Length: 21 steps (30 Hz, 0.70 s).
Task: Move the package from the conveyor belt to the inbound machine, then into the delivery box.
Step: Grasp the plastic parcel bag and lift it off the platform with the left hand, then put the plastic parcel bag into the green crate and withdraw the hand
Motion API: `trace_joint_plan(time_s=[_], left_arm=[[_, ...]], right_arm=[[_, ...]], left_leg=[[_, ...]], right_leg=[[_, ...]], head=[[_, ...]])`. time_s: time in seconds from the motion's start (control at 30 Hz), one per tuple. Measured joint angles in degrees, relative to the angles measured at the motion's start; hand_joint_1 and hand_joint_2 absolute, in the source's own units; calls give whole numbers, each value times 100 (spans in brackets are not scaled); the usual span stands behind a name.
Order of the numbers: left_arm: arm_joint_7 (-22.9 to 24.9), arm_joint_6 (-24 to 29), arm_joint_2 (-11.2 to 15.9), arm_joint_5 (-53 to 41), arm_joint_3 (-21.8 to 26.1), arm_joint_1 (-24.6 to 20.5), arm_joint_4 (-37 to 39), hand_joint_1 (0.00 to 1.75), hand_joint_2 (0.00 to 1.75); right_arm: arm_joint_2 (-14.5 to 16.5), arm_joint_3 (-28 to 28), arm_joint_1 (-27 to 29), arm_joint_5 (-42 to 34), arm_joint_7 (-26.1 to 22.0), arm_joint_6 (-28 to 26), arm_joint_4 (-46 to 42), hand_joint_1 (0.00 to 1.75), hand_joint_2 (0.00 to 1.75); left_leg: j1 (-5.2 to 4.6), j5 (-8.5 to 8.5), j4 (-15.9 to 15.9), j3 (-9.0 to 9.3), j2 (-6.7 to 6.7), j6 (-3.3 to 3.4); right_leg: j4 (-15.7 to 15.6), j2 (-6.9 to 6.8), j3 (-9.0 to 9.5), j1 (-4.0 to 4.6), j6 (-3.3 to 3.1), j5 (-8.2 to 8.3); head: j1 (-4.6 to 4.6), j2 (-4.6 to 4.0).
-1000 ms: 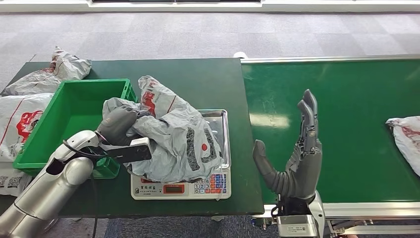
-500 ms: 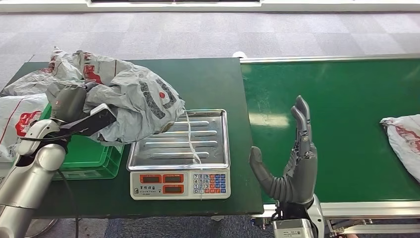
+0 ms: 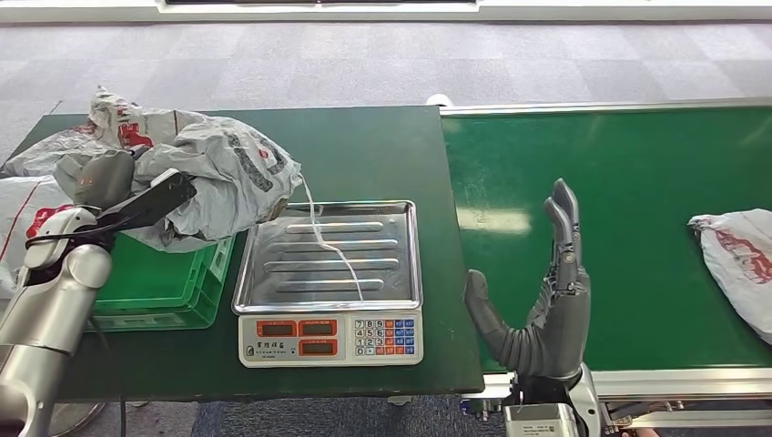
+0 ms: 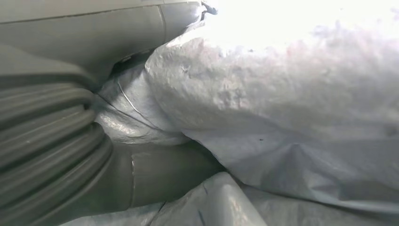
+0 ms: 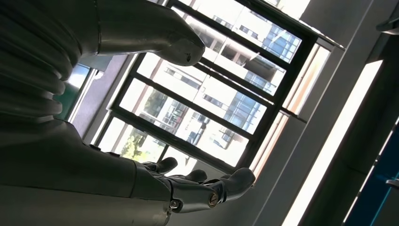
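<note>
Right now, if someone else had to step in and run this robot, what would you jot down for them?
Left robot hand: holds the grey package lifted over the green delivery box.
Right robot hand: open, holding nothing, upright over the near edge of the conveyor belt.
Scale (the inbound machine): tray bare; a thin white strip from the package trails across it.
Done: package is off the belt and off the scale.
Left: lower it into the box and let go. Another package waits on the belt, at the right.

Grey package (image 3: pixel 223 177) with red and dark, seemingly printed marks; green crate (image 3: pixel 164 282); green belt (image 3: pixel 637 182).
</note>
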Motion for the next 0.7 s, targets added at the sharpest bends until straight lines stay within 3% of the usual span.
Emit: trace_joint_plan(time_s=[0.53, 0.67, 0.7], left_arm=[[16, 486, -72, -455, 578, 2, 1289, 175, 175], [62, 606, -61, -465, 751, 28, 1393, 80, 175], [58, 634, -57, -447, 827, 43, 1409, 80, 175]], right_arm=[[84, -45, -70, 75, 117, 94, -58, 0, 175], [88, -55, -61, 91, 92, 93, -59, 0, 175], [88, -55, -55, 95, 79, 93, -59, 0, 175]], left_leg=[[1, 0, 0, -5, -1, 0], [1, 0, 0, -6, 0, 0], [1, 0, 0, -6, 0, 0]], right_leg=[[1, 0, -2, 0, 0, 0], [1, 0, -3, 0, 0, 0], [1, 0, -3, 1, 0, 0]], head=[[0, 0], [0, 0], [0, 0]])
